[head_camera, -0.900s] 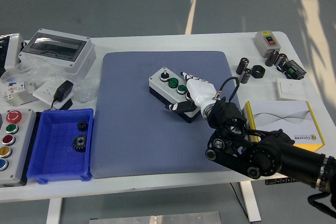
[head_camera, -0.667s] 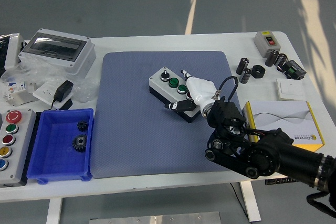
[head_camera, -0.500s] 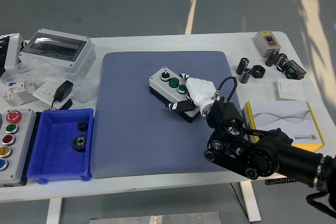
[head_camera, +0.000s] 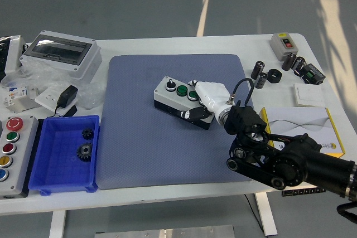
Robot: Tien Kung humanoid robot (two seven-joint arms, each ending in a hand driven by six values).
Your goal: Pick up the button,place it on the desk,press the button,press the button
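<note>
Grey-topped button box (head_camera: 177, 100), black-based, is lying on the blue-grey mat (head_camera: 139, 137) a little right of the mat's middle, turned at an angle. On its top face a small toggle and two green push buttons (head_camera: 182, 90) are showing in a row.

Right hand (head_camera: 204, 100), white-shelled, is covering the box's right end; its fingers are wrapping that end, with a dark fingertip pressing along the near side wall, so the hand is gripping the box. The black right arm (head_camera: 284, 163) is reaching in from the lower right corner over the table's near edge.

Mat is lying on the white table (head_camera: 184, 44) and taking up most of its middle.

Left of the mat:
- blue bin (head_camera: 39, 179) at the near side, holding two dark gears (head_camera: 85, 150);
- control panel (head_camera: 11, 154) with red, green, yellow and blue buttons, at the picture's left edge;
- black power adapter (head_camera: 67, 96) beside clear plastic bags;
- grey enclosure with a clear lid (head_camera: 60, 53) at the far left.

Right of the mat:
- small switch box (head_camera: 285, 43) at the far corner;
- black cylindrical parts (head_camera: 266, 73) near it;
- white wall switch plate (head_camera: 308, 95);
- yellow-edged white carton (head_camera: 312, 126), just beyond the right arm.
</note>
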